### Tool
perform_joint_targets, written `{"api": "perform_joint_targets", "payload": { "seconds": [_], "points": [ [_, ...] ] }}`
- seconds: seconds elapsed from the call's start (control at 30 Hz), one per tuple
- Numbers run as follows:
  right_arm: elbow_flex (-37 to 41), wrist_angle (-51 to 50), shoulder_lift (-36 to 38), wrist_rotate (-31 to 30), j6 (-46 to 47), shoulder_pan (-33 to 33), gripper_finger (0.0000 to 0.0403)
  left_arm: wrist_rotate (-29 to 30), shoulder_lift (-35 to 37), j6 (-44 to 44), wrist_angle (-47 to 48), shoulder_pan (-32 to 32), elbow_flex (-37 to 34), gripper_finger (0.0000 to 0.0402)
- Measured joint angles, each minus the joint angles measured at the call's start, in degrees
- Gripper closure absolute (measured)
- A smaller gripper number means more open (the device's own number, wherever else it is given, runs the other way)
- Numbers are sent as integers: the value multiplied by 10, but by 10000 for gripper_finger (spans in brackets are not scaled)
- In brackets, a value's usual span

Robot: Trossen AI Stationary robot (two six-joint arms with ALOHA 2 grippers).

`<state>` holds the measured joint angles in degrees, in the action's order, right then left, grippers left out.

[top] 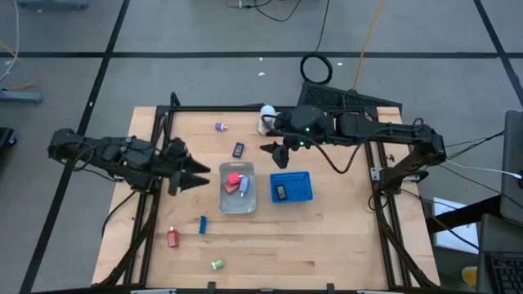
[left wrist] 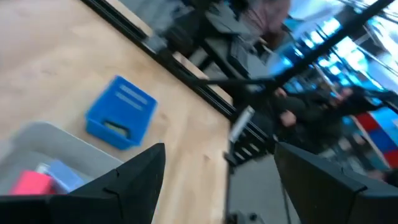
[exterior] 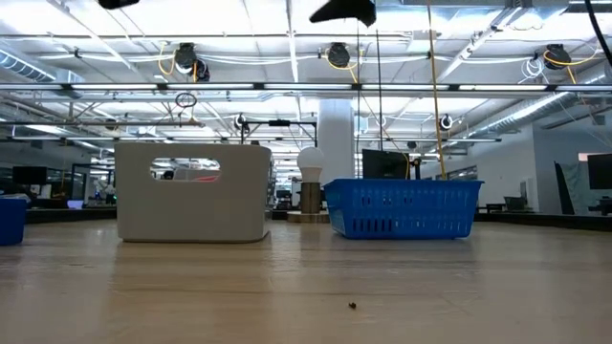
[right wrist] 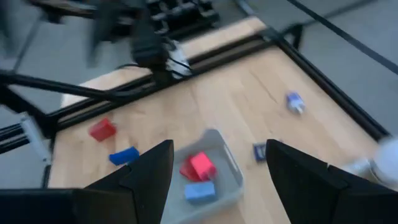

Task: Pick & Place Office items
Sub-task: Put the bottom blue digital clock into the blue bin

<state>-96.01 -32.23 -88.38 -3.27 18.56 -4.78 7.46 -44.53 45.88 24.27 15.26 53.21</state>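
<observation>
Both claws apart, empty: left gripper (top: 202,174) beside tray (top: 222,201), right gripper (top: 275,150) above basket (top: 304,196). Risk: a descending arm clips a rim and shifts it.

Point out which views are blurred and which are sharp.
High view: sharp, clear tray and blue basket crisp. Low view: sharp, ceiling lamps glaring. Left wrist view: heavily smeared. Right wrist view: soft, small items fuzzy.

Wooden table (top: 327,245), clear tray (top: 237,202) at centre, blue basket (top: 292,187) just beside it, white ball (top: 266,114) near the far edge
</observation>
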Motion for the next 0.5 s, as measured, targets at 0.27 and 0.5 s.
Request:
{"api": "perform_joint_targets", "payload": {
  "seconds": [0.27, 0.5],
  "points": [
    [4, -101, 1, -18, 118, 19, 154, 88, -19, 74, 170, 113, 113, 118],
    [59, -60, 0, -58, 164, 57, 154, 179, -74, 251, 341, 182, 235, 178]
  ]
}}
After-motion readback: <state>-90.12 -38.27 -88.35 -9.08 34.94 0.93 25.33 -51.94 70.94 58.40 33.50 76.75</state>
